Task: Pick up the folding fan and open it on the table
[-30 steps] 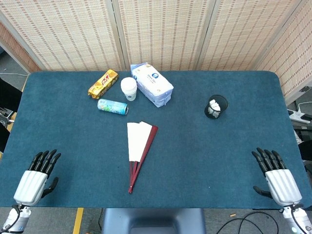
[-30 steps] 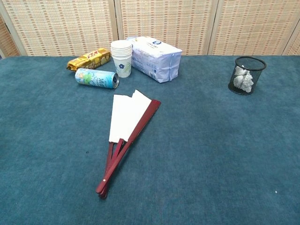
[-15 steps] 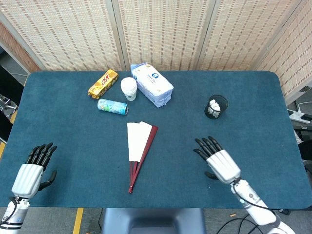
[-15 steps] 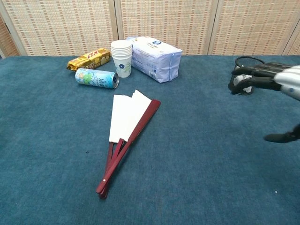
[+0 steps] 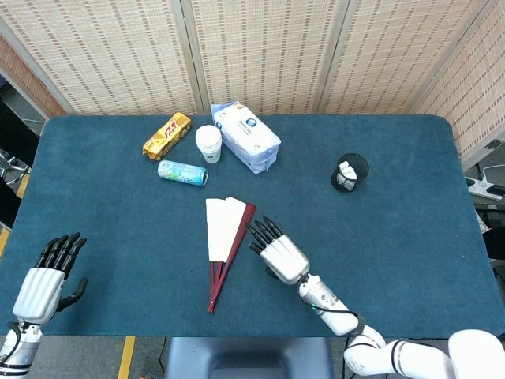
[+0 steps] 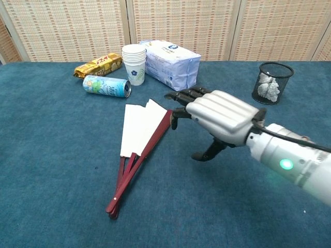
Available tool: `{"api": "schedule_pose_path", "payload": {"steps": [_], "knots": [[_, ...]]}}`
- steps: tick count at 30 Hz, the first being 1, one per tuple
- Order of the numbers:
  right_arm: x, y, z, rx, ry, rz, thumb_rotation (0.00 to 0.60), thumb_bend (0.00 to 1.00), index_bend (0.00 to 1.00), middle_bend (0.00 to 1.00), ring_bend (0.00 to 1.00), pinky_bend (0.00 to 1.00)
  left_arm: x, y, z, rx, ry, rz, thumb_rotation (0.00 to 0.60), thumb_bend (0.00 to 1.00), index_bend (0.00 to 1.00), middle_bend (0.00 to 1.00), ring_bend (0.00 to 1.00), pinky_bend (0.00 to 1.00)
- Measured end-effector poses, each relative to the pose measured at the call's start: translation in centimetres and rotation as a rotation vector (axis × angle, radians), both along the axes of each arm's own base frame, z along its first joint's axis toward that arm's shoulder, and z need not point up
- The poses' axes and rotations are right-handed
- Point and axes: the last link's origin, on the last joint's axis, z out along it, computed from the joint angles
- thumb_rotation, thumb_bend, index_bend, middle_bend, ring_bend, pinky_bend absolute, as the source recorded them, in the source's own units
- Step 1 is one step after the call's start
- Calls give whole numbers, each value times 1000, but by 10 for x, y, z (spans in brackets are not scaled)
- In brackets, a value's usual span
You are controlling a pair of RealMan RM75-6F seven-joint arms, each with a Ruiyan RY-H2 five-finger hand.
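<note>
The folding fan (image 5: pixel 223 241) (image 6: pixel 138 140) lies partly spread on the blue table, white paper leaf toward the back and dark red ribs tapering to a pivot near the front edge. My right hand (image 5: pixel 278 251) (image 6: pixel 214 114) hovers open just right of the fan, its fingertips close to the outer red rib but holding nothing. At the front left corner my left hand (image 5: pixel 45 278) stays open, far from the fan; the chest view does not show it.
Behind the fan lie a blue-green can (image 5: pixel 182 173), a stack of paper cups (image 5: pixel 208 144), a yellow snack bag (image 5: pixel 166 135) and a white-blue tissue pack (image 5: pixel 245 136). A black mesh cup (image 5: pixel 349 173) stands at the right.
My right hand has swept leftward from the front right corner across the table to the fan's right side. The left hand barely shifted. The fan has not moved.
</note>
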Motion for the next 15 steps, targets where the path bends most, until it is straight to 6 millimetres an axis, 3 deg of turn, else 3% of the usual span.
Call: {"api": "schedule_pose_path", "payload": {"steps": [7,15], "knots": [[25,-20,-32,-18,32,11,600,156,398,0,0,0,-1,1,1,4,1,4,600,419,0,0,0,83],[35,-30,-53,-35,69,15,600,179,422,0,0,0,-3,3,1,9,7,12,600,419,0,0,0,83]]}}
